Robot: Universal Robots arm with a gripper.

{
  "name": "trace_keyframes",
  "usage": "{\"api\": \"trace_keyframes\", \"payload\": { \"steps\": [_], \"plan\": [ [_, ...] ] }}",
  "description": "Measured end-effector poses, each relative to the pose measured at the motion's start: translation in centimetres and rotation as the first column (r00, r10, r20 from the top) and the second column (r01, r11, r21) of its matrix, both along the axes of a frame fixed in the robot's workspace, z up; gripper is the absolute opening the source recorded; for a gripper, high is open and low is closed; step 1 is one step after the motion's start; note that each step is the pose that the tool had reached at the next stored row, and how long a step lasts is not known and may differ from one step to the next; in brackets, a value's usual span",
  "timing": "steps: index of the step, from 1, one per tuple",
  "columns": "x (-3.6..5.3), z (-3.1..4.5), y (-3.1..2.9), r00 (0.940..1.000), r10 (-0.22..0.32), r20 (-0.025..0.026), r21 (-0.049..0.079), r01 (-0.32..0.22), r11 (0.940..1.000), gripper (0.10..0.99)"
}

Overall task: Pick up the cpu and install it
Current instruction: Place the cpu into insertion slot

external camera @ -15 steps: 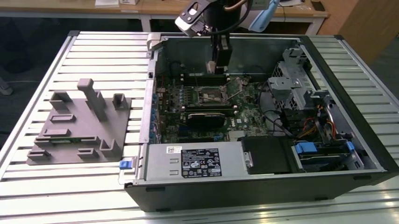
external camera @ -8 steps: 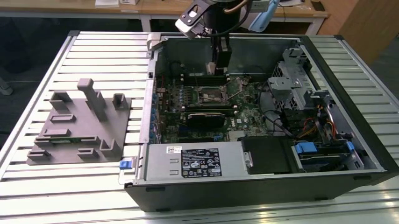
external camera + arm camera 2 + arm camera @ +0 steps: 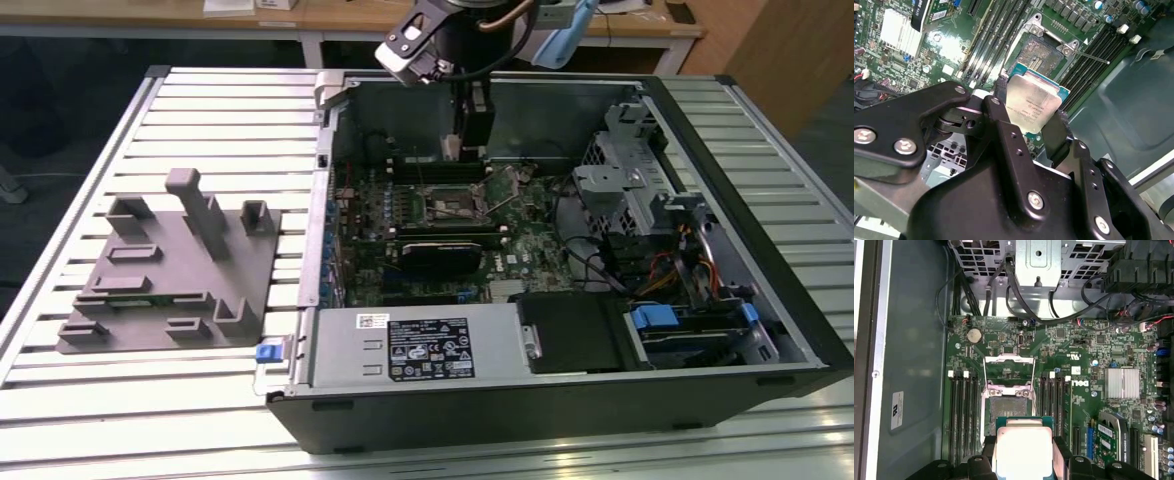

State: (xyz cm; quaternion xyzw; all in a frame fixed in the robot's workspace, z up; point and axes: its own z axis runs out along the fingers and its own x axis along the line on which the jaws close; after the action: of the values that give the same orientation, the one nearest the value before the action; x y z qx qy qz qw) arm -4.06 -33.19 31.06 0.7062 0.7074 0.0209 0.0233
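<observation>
My gripper [image 3: 453,150] hangs inside the open computer case, shut on the cpu [image 3: 450,151]. In both wrist views the cpu [image 3: 1031,102] [image 3: 1024,445] is a small square chip with a pale silver top and green rim, clamped on two opposite edges by the black fingers [image 3: 1060,452]. It is held in the air above the motherboard, apart from it. The socket [image 3: 1006,410] [image 3: 1043,52] lies uncovered just beyond the chip, its metal frame [image 3: 1008,365] swung up. In the exterior view the socket [image 3: 451,205] sits a short way below the gripper.
The case [image 3: 747,380] lies open on a slatted table, with the power supply [image 3: 414,345] at its front and drive cages [image 3: 627,180] on the exterior view's right. Memory slots [image 3: 964,415] flank the socket. A grey plastic tray [image 3: 167,270] stands left of the case. A black block [image 3: 447,255] sits below the socket.
</observation>
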Motion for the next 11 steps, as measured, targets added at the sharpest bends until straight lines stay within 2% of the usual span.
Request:
{"api": "trace_keyframes", "payload": {
  "steps": [10,11],
  "plan": [
    [0.08,-0.33,0.23,1.0000,-0.003,-0.0002,0.000,0.003,1.0000,0.533],
    [0.13,-0.58,0.43,1.0000,-0.009,-0.0002,0.000,0.009,1.0000,0.533]
  ]
}}
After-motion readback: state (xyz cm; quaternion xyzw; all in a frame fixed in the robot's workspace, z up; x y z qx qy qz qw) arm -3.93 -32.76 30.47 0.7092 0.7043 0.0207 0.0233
